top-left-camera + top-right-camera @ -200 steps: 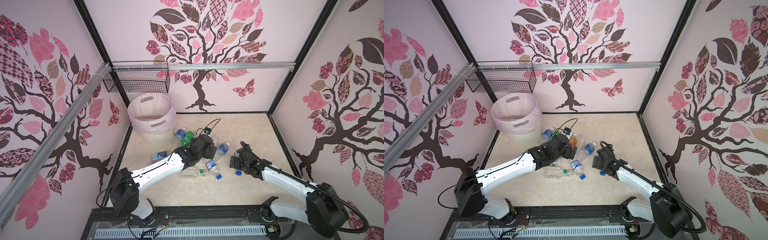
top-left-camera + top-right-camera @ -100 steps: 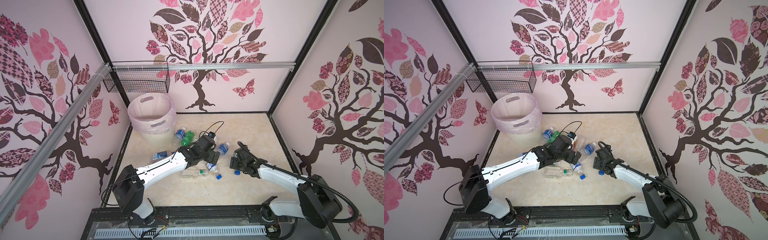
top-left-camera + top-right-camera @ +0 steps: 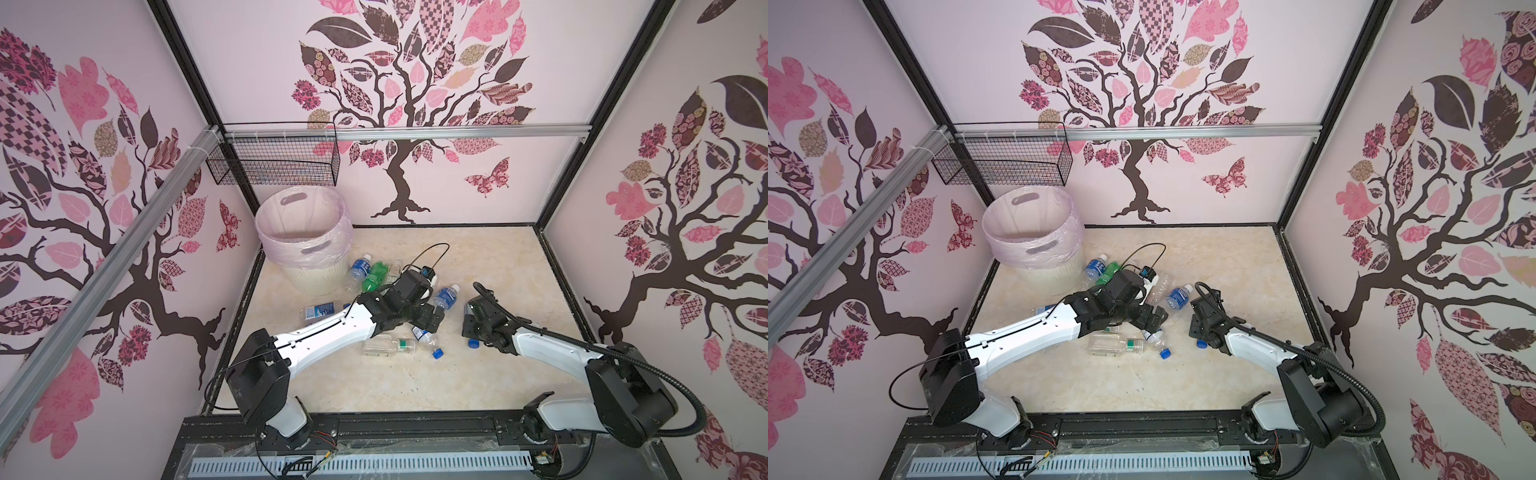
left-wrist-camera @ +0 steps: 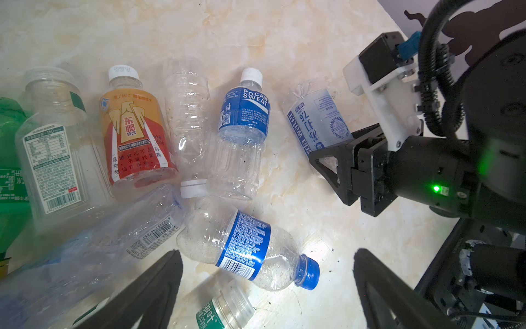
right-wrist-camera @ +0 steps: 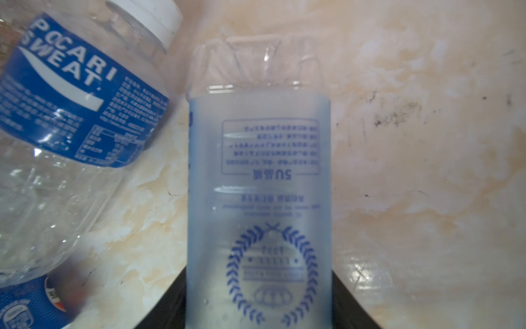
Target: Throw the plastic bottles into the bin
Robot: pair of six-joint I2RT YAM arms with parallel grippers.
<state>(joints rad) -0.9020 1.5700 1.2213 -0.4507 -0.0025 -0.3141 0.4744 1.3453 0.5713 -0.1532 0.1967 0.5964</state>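
Several plastic bottles lie on the marble floor right of the bin (image 3: 266,224) (image 3: 994,232). My right gripper (image 3: 469,316) (image 3: 1196,320) is shut on a pale blue-labelled bottle (image 5: 259,185) (image 4: 316,119), with its fingers pressed against both sides. A Pocari Sweat bottle (image 5: 71,114) (image 3: 445,297) lies beside it. My left gripper (image 4: 266,256) (image 3: 428,322) hangs open over a clear bottle with a blue label and cap (image 4: 247,250), straddling it without touching. An orange-red bottle (image 4: 136,134) and a bare clear one (image 4: 187,114) lie further on.
A green bottle (image 3: 374,276) and a blue-labelled one (image 3: 359,268) lie by the bin's foot. A green-and-white labelled bottle (image 3: 386,345) lies nearer the front. A black wire basket (image 3: 274,164) hangs above the bin.
My right gripper has come down slightly and closed on the pale blue-labelled bottle. My left gripper has shifted slightly right over the blue-capped bottle and stayed open.
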